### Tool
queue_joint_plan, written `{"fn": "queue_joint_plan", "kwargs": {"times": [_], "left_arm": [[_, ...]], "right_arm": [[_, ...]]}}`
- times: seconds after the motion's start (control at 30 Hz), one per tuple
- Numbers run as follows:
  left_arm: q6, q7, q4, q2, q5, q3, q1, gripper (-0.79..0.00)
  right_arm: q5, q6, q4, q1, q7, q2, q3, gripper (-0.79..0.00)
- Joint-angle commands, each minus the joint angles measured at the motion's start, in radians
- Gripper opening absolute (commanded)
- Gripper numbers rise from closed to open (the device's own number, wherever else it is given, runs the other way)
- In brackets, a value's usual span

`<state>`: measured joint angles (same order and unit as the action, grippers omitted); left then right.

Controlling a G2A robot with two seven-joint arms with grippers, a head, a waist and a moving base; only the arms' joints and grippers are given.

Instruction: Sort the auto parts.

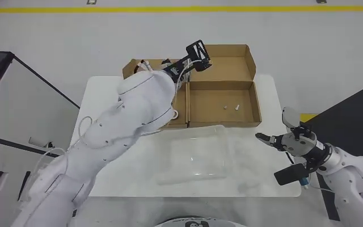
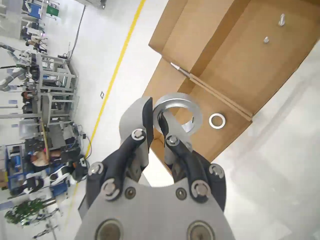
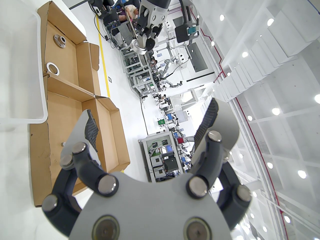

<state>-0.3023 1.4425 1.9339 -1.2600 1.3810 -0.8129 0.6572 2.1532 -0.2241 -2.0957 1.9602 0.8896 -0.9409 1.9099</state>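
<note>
The ring (image 2: 177,98), a broad metal one, hangs in the left claw (image 2: 155,118) above the box (image 2: 175,13). The claw is nearly closed and pinches one side of the band, one finger through the hole and the other outside the rim, so most of the ring sticks out past the fingertips.

In the left wrist view it sits over the compartment that holds a small washer (image 2: 212,121), close to the divider flaps. The right wrist view shows a flange (image 3: 59,39) in that same compartment. Two small bolts (image 2: 281,20) lie in the next compartment along.

The step appears to be dropping the ring in with the other round parts. To do it well, the arm should carry the ring away from the divider and towards the middle of the compartment. It should then lower it close to the cardboard before the fingers part. A release from this height could bounce the ring over the low wall or onto the washer. Because the grip is off-centre, the free side will likely tip down first, so a slow opening is best.

The right claw (image 1: 275,126) is spread wide and empty, near the table's (image 1: 272,181) right edge, well apart from the box and just past the clear bin (image 1: 221,130).
</note>
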Motion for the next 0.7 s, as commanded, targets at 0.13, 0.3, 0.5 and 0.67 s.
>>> {"fn": "queue_joint_plan", "kwargs": {"times": [0.13,0.3,0.5,0.67], "left_arm": [[-0.050,0.026,-0.072,-0.002,0.030,0.010,0.003,-0.785],[-0.064,0.012,-0.122,0.002,0.052,0.008,0.031,-0.785],[-0.074,0.001,-0.185,0.013,0.064,0.008,0.064,-0.785],[-0.085,-0.010,-0.243,0.021,0.054,0.000,0.084,-0.785]], "right_arm": [[0.000,0.000,0.000,0.000,0.000,0.000,0.000,0.000],[0.000,0.000,0.000,0.000,0.000,0.000,0.000,0.000],[0.000,0.000,0.000,0.000,0.000,0.000,0.000,0.000],[0.000,0.000,0.000,0.000,0.000,0.000,0.000,0.000]]}}
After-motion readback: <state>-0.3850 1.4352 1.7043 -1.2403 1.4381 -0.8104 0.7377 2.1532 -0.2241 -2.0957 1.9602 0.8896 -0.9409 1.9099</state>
